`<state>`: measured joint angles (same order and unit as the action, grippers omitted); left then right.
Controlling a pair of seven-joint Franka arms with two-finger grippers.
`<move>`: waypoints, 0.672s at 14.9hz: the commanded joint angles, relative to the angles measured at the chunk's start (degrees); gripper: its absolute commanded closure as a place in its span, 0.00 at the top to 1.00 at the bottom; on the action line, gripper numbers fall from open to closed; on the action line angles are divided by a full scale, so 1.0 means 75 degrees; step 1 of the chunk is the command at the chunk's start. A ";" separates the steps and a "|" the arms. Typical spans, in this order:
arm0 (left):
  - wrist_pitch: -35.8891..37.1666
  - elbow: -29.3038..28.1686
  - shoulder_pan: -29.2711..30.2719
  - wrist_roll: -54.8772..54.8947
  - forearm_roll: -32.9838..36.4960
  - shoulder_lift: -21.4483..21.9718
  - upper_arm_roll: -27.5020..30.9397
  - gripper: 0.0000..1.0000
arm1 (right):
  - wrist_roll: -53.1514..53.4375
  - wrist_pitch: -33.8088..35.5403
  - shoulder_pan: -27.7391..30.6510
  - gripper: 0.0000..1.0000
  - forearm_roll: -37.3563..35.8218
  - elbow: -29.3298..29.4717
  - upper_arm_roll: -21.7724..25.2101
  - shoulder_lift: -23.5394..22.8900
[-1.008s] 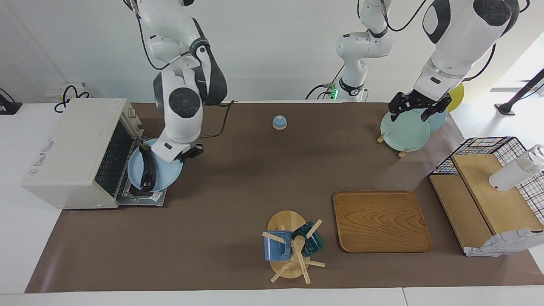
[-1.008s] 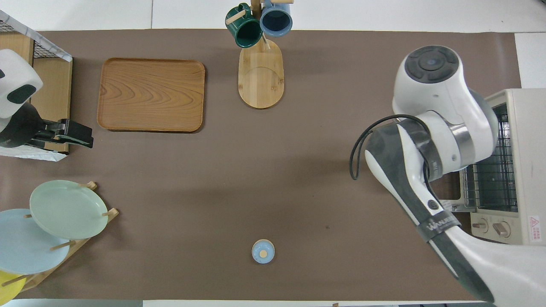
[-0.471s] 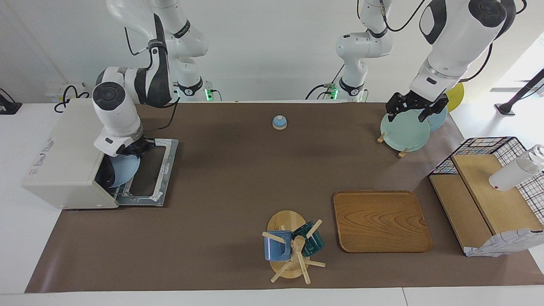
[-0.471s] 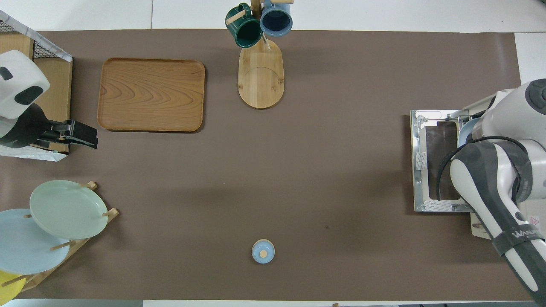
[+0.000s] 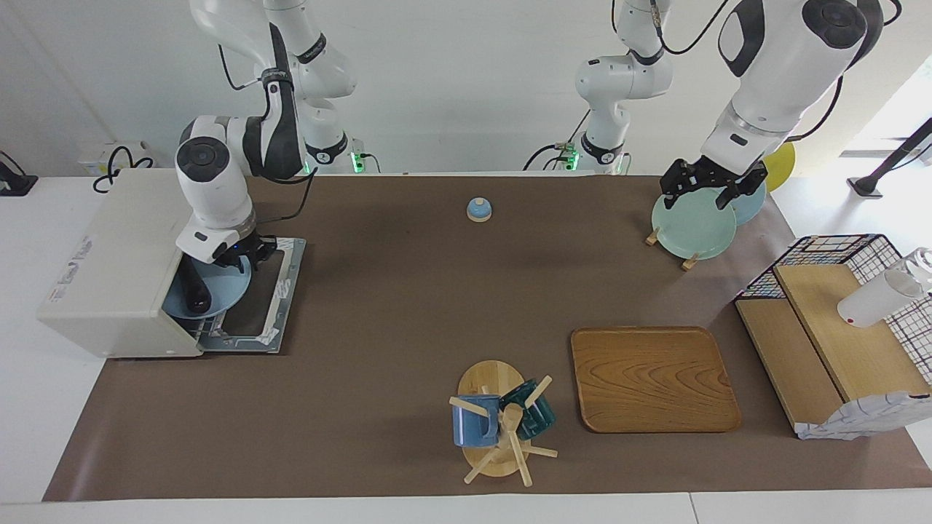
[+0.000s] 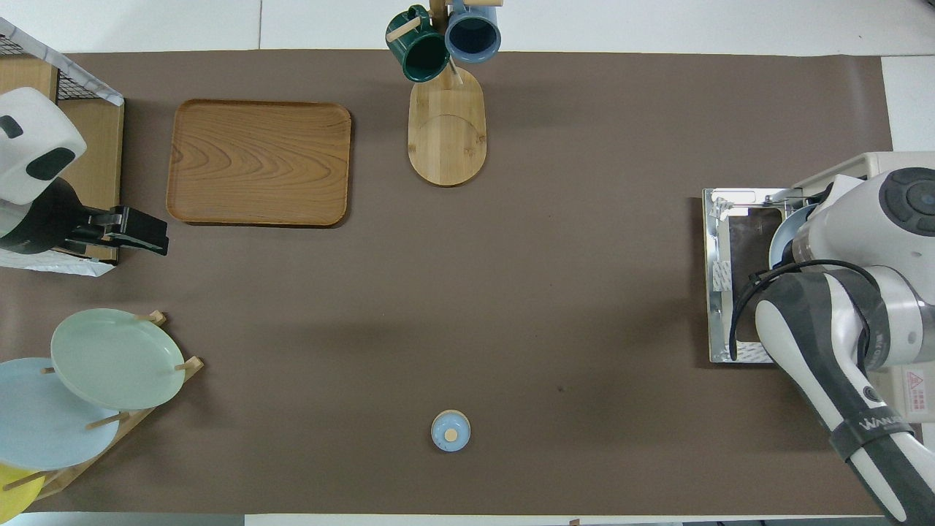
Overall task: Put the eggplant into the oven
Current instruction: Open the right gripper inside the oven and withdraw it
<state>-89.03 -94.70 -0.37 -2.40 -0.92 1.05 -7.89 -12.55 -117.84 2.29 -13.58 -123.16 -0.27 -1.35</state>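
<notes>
Hanging at the mouth of the oven [image 5: 116,255], the right gripper [image 5: 240,255] is sitting over the lowered door [image 5: 273,291] and right at the rim of a light blue plate [image 5: 222,295]; whether its jaws are closed on that rim, I cannot tell. The eggplant [image 5: 195,291] is lying on the plate, its dark end poking out of the opening, the plate half inside. The left gripper [image 5: 710,185] is hovering between the green plate [image 5: 692,225] in the rack and the wooden tray, fingers spread, gripping nothing.

Switching overhead: the right arm is covering most of the oven [image 6: 876,164], with only a sliver of the light blue plate [image 6: 780,237] showing over the door [image 6: 719,292]; the eggplant is hidden. The left gripper [image 6: 150,237] is showing beside the wooden tray [image 6: 259,161], parted and empty.
</notes>
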 commanded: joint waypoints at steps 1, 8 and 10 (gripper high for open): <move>-0.0129 -0.0170 0.0131 -0.0020 -0.0135 0.0142 -0.0026 1.00 | 0.0138 0.0511 -0.0304 0.49 0.0402 0.0621 -0.0058 -0.0147; -0.0117 -0.0147 0.0213 0.0004 -0.0135 0.0142 -0.0026 1.00 | 0.1263 -0.1700 -0.0950 0.00 0.0534 -0.0138 -0.0047 -0.0966; -0.0129 -0.0158 0.0189 0.0027 -0.0124 0.0142 -0.0026 1.00 | 0.1357 -0.1982 -0.0938 0.00 0.0534 -0.0138 -0.0035 -0.1249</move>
<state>-89.04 -94.70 0.46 -2.46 -1.17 1.05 -7.72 -3.16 -130.34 -5.57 -10.14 -124.21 -0.41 -8.41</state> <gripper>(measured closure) 0.000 0.991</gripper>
